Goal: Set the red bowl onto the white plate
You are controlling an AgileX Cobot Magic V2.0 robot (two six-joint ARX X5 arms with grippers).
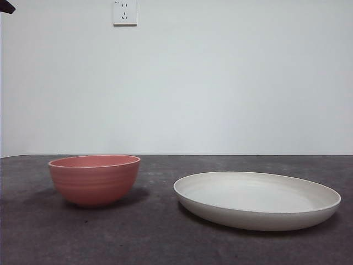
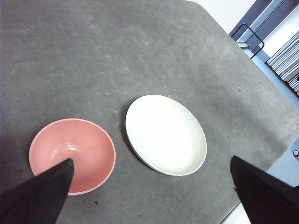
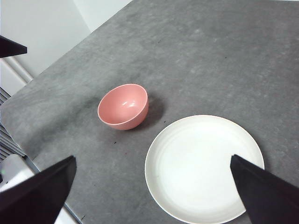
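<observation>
Red bowl: upright on the grey table, rim up, nothing inside; salmon-pink with faint horizontal ridges on the wall; at the left of the front view; not on the plate

White plate: flat on the table, at the right of the front view; shallow, low raised rim, nothing on it; much wider than the bowl

Bowl and plate: side by side, near but apart, a strip of bare table between them

Left gripper: held high over the table, jaws spread wide, nothing between them; in its wrist view one jaw tip overlaps the bowl's rim, with the plate in the gap between the jaws; no contact visible

Right gripper: likewise raised above the table, jaws wide apart, holding nothing; plate in the gap between the jaws, bowl farther off

Front view, arms: only a black tip at the top left corner; which arm, cannot tell

Wall: plain white, with a white socket at the top of the front view
</observation>
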